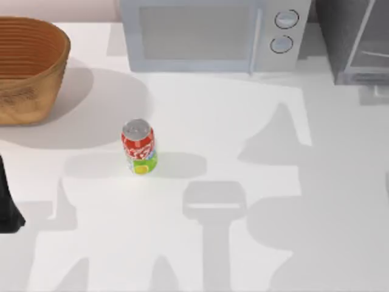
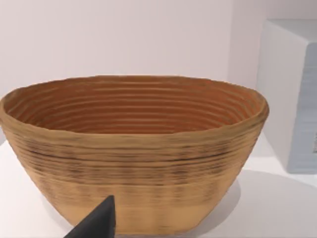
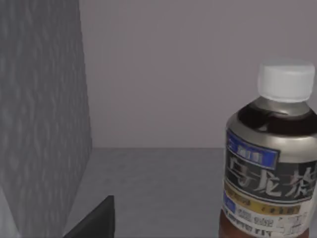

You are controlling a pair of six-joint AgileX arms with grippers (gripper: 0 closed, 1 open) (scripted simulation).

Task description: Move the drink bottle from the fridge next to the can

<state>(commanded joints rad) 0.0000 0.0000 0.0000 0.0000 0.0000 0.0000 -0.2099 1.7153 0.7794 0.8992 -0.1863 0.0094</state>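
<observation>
Since that plastic bottle of dark reddish-brown drink with the white cap (image 3: pixel 277 158) looks full, I'd guess it's got some weight and a slick, slightly squeezy wall, so the labelled upper body below the cap seems the safest place to pinch it, not the cap itself. It's standing upright at the right edge of the right wrist view, long axis vertical, cap up, on the grey floor inside the grey boxy metal fridge (image 1: pixel 355 42), which sits in the upper right of the top view. A dark bit of the right gripper (image 3: pixel 94 220) pokes in at the bottom, beside the bottle and not touching it; can't tell how wide it's spread. The small red can with the silver top (image 1: pixel 139 146) stands upright left of centre. The left gripper (image 2: pixel 96 223) is parked facing a woven brown basket (image 2: pixel 133 148).
</observation>
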